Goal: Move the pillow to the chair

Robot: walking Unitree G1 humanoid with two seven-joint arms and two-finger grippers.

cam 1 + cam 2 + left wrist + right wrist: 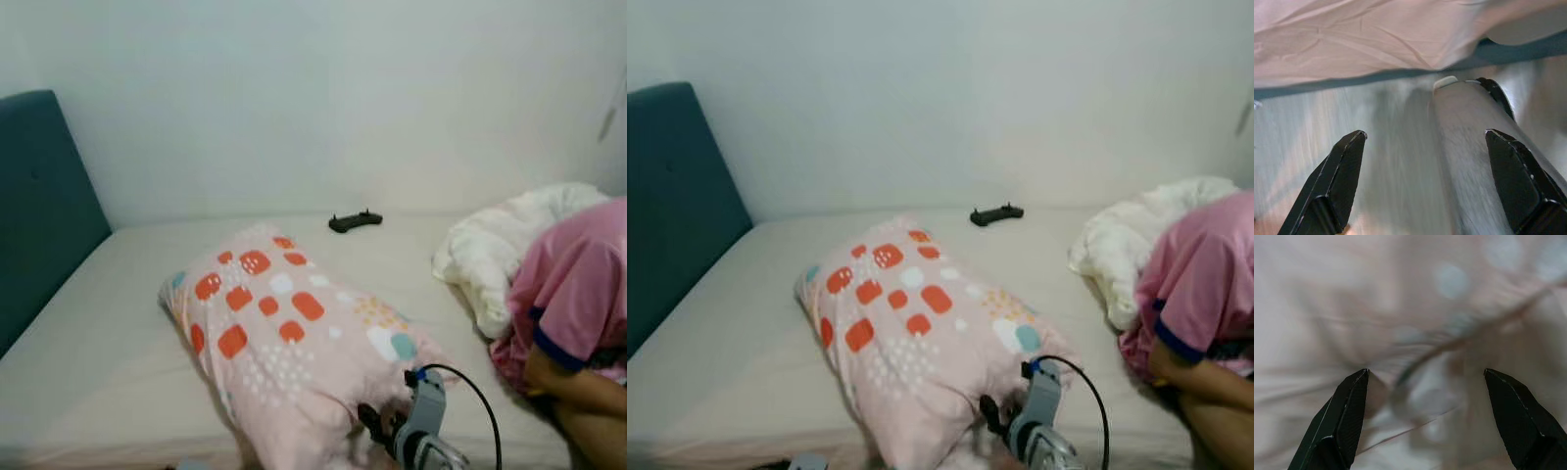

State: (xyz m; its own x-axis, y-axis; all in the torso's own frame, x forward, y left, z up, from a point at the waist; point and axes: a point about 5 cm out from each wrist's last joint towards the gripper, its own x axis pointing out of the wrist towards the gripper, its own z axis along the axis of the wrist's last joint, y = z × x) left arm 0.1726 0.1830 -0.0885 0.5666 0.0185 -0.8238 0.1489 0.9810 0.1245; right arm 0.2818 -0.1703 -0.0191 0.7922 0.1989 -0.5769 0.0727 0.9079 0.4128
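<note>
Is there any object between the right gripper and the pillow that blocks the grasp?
Nothing visible stands between them. The right gripper is open at the near corner of the pink patterned pillow, with only pillow fabric ahead of its fingers. The black controller and the white blanket lie farther off on the bed.

Pillow [294,333] near corner hidden behind right end effector [377,426]; person [578,313] cut off.

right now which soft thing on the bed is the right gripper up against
The pink patterned pillow. The right gripper is at its near edge, fingers open; the white blanket lies farther right, beside the person.
</note>
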